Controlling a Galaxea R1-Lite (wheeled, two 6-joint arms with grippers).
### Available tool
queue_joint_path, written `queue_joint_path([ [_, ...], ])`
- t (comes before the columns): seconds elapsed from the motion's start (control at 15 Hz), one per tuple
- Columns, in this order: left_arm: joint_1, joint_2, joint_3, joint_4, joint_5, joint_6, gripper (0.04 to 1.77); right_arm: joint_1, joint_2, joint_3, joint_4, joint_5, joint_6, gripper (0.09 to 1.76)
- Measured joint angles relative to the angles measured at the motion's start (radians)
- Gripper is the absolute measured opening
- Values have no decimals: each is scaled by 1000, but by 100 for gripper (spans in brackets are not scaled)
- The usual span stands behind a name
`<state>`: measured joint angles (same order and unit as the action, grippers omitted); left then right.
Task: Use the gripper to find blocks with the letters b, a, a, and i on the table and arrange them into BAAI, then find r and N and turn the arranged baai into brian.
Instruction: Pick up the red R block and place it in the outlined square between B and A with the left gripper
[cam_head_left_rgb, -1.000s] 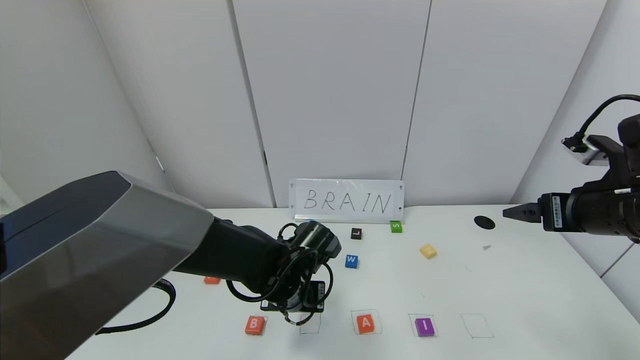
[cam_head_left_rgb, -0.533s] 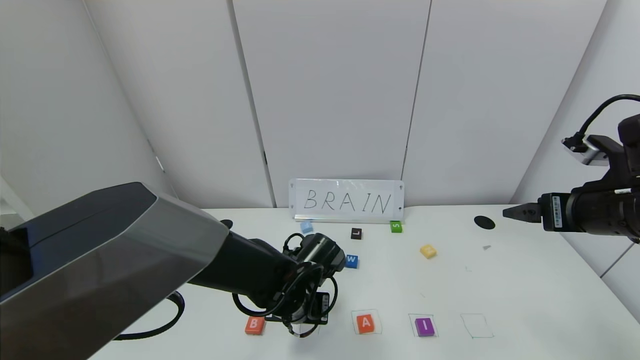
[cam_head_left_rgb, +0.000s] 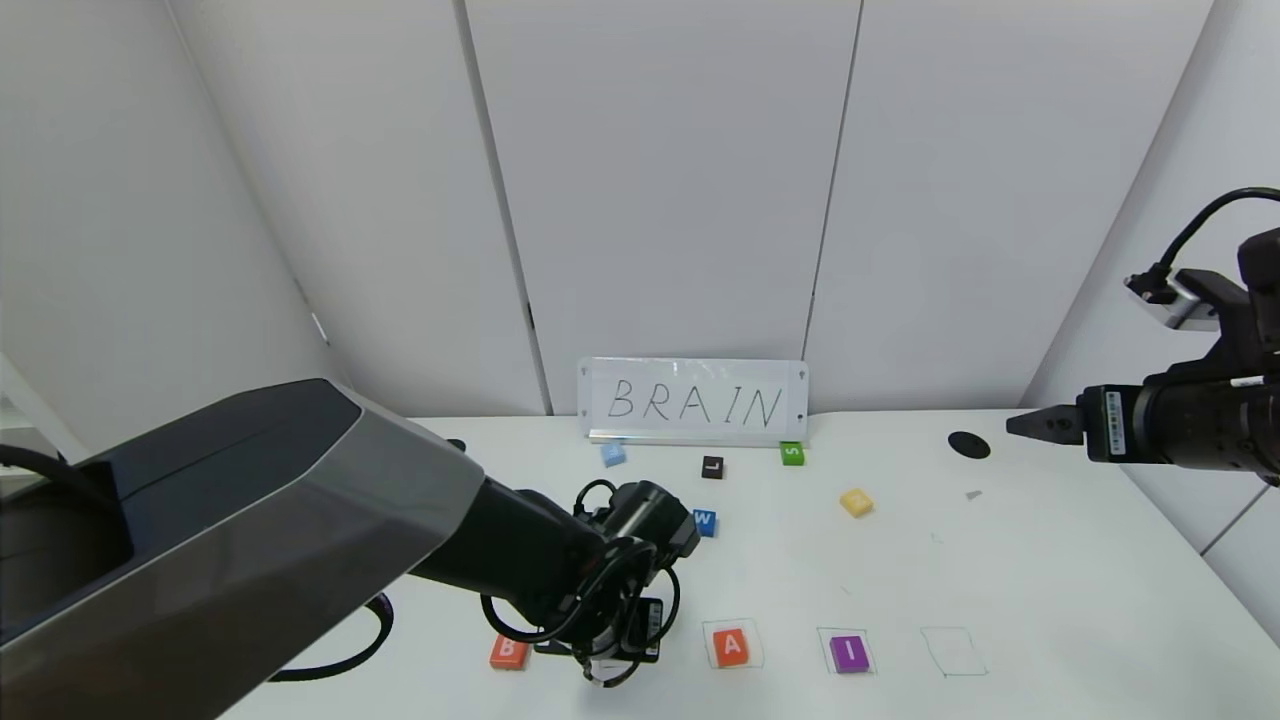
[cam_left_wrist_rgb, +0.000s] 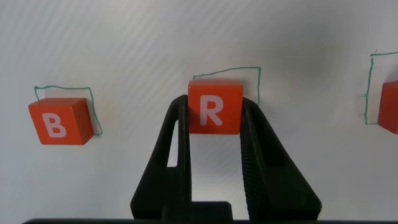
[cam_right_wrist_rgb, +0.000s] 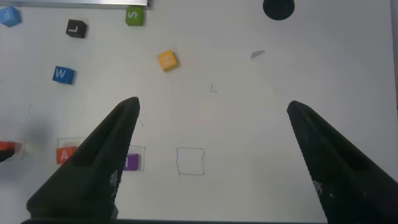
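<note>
**Left claw holds the R block at the second outline**

Nearest you, along the front row of the white tabletop (cam_head_left_rgb: 1050, 580), your left claw (cam_left_wrist_rgb: 214, 118) is clamped on the small orange-red square block lettered R (cam_left_wrist_rgb: 214, 106), one finger on each side of it. The wrist view shows the block at the near edge of a pen-drawn square outline (cam_left_wrist_rgb: 227, 74); you cannot tell whether it rests on the surface.

Just to its left sits the orange-red B block (cam_head_left_rgb: 508, 652), partly overlapping its own drawn square. To its right come the orange-red A block (cam_head_left_rgb: 731, 646) and then the purple I block (cam_head_left_rgb: 849, 652), each inside an outline, followed by a bare drawn square (cam_head_left_rgb: 953, 651).

Farther back, the blue W block (cam_head_left_rgb: 705, 521) lies just beyond the left wrist. The yellow square block (cam_head_left_rgb: 856, 501) sits well apart to the right. Beyond those you see a black L block (cam_head_left_rgb: 712, 466), a green S block (cam_head_left_rgb: 792, 453) and a pale blue block (cam_head_left_rgb: 613, 454) near the white sign reading BRAIN (cam_head_left_rgb: 693, 402).

Your right claw (cam_right_wrist_rgb: 211, 137) hangs high over the tabletop's right side, its fingers spread wide, holding nothing.
</note>
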<state>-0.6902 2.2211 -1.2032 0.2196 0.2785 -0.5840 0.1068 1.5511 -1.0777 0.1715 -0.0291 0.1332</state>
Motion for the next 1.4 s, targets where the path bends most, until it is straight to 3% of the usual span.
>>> queue_joint_path([
  [1.4, -18, 26, -17, 1, -3, 0, 52, 0, 0, 0, 0, 0, 0, 171],
])
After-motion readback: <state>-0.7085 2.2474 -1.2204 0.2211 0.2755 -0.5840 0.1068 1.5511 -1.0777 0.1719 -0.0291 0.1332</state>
